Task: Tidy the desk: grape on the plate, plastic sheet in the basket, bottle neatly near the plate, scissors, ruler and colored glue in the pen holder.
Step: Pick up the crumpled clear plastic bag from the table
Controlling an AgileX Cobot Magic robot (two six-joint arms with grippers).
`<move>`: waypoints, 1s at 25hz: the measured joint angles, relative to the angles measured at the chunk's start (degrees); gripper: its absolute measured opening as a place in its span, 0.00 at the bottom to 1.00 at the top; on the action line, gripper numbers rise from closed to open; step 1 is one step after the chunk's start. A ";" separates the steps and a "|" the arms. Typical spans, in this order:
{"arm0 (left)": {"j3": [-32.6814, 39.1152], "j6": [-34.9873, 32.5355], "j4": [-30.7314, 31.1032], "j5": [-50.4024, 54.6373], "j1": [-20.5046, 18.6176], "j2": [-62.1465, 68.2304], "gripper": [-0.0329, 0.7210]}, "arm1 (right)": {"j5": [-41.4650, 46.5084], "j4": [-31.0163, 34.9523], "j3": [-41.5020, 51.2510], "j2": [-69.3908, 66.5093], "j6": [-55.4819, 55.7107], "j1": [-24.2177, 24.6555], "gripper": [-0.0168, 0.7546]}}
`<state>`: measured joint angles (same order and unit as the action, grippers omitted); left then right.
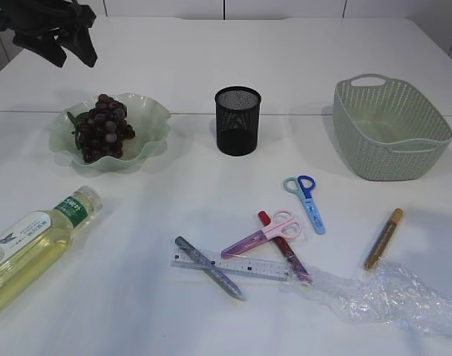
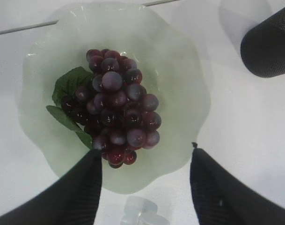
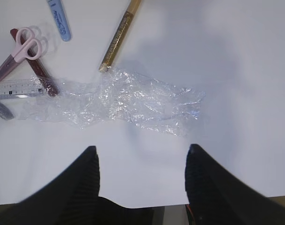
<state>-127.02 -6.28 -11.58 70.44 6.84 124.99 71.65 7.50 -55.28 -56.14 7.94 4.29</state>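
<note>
The dark grapes [image 1: 103,127] lie on the pale green plate [image 1: 148,111]. My left gripper [image 1: 55,33] hangs open and empty high above them; its wrist view shows the grapes [image 2: 116,110] just beyond the open jaws [image 2: 146,152]. The bottle [image 1: 36,241] lies on its side at front left. Blue scissors [image 1: 309,202], pink scissors [image 1: 264,233], ruler [image 1: 233,265] and grey [image 1: 209,268], red [image 1: 285,248] and gold [image 1: 383,238] glue pens lie at front centre. The plastic sheet [image 1: 389,297] lies front right. My right gripper [image 3: 141,152] is open, empty, above the sheet [image 3: 128,101].
The black mesh pen holder [image 1: 237,120] stands at centre back. The green woven basket [image 1: 392,126] stands at back right. The table's front edge shows under the right gripper in the right wrist view. The bottle cap [image 2: 140,211] lies just below the plate in the left wrist view.
</note>
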 joint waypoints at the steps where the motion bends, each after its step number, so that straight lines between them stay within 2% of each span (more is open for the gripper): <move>1: -0.12 0.35 0.12 0.12 0.00 -0.21 0.62 | 0.00 0.00 0.00 0.00 0.00 0.00 0.59; 11: 0.17 2.45 0.58 0.83 0.00 -1.67 0.62 | 0.00 0.55 0.00 0.00 0.00 0.00 0.59; 19: 7.77 2.70 1.42 1.06 0.00 -8.82 0.62 | 0.00 5.48 0.00 0.00 0.11 0.00 0.59; 25: 9.06 2.70 2.75 1.14 0.00 -11.31 0.62 | 0.00 6.43 0.00 0.00 0.21 0.00 0.59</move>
<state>-117.97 -3.58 -8.83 71.58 6.84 113.68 71.65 13.93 -55.28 -56.14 8.15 4.29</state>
